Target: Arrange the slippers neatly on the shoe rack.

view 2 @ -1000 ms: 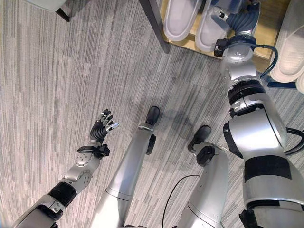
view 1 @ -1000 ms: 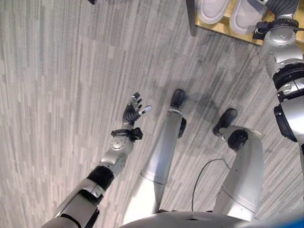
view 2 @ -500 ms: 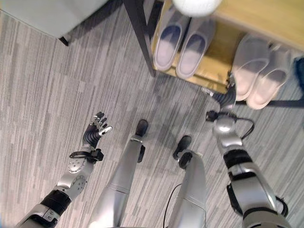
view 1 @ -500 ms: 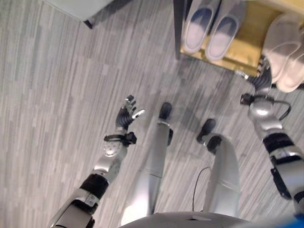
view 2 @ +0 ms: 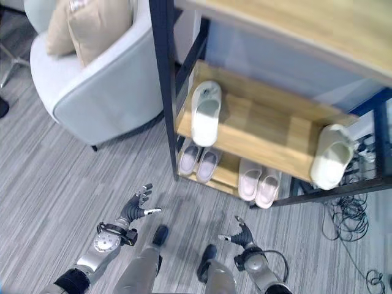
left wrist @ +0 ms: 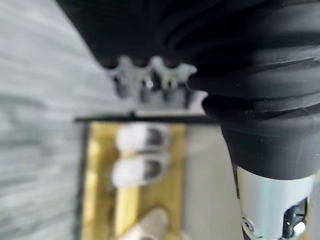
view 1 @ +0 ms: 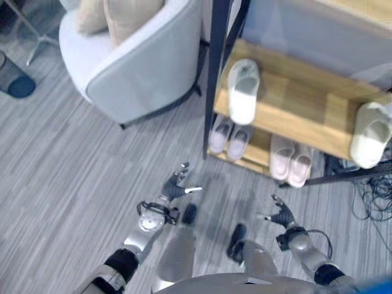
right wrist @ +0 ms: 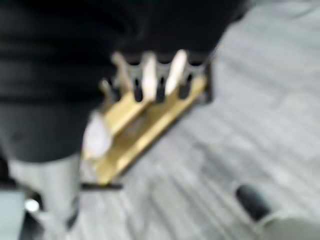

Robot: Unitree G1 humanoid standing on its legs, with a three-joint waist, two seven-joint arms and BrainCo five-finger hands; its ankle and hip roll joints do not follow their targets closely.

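Slippers are seen stowed on the shoe rack (view 2: 257, 131): two pairs on the bottom shelf, two cream slippers (view 2: 206, 113) (view 2: 331, 157) set apart above; left hand (view 2: 138, 205) and right hand (view 2: 240, 234) hang spread-fingered and empty, so pairing these is judged next.

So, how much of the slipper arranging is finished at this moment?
Done: two pairs stand side by side on the bottom shelf. In hand: nothing; the left robot hand and right robot hand are both open above the floor. Left: on the middle shelf one slipper lies apart from the other, which sticks out over the edge; they look unpaired.
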